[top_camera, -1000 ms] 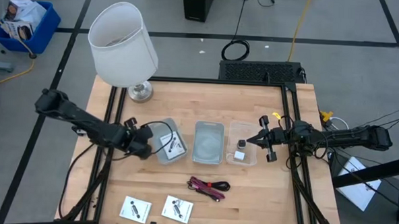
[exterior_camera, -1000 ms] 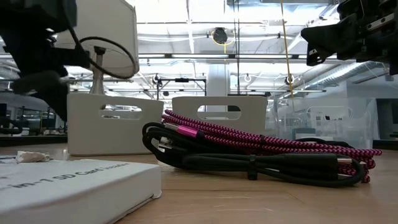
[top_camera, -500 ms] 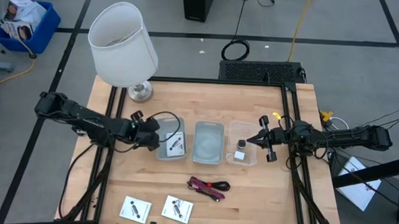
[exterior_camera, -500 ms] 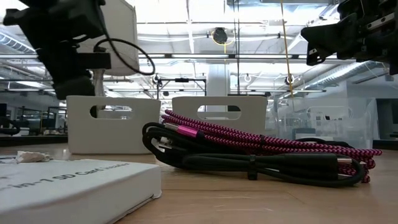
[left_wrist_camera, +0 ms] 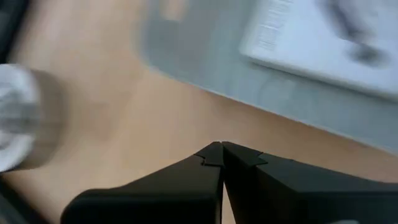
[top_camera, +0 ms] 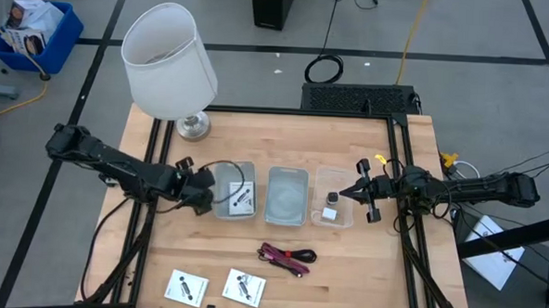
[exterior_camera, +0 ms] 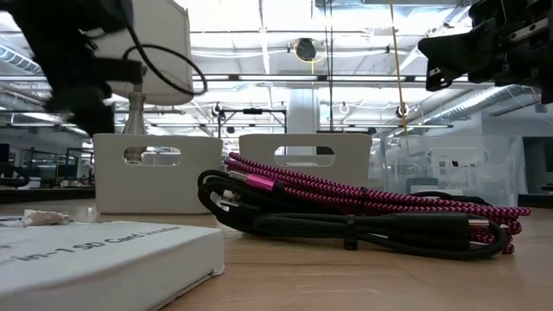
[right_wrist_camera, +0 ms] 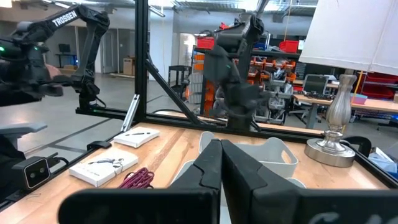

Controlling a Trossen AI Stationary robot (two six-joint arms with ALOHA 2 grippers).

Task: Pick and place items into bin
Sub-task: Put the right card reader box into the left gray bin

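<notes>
My left gripper [top_camera: 205, 190] is shut and hovers just left of the grey left bin [top_camera: 221, 206], touching nothing. One white card [top_camera: 241, 197] lies flat in that bin and also shows at the upper right of the left wrist view [left_wrist_camera: 323, 37]. Two more cards [top_camera: 187, 286] [top_camera: 245, 285] lie flat near the table's near edge. The red-and-black cable [top_camera: 287, 258] lies coiled in front of the bins. The black cube [top_camera: 331, 196] and the white block [top_camera: 329, 212] sit in the clear right bin [top_camera: 343, 219]. My right gripper [top_camera: 356, 190] is shut and hangs just right of that bin.
The middle grey bin [top_camera: 286, 215] holds nothing that I can see. A white-shaded lamp [top_camera: 170, 61] stands at the far left corner on its metal base [top_camera: 193, 125]. Black frame rails run along the table's left and right sides. Bare wood lies between the cable and the cards.
My left gripper rose and moved over the left bin's rim, then drew back a little toward the table's left edge. The card stayed in the left bin. My right arm kept still.
</notes>
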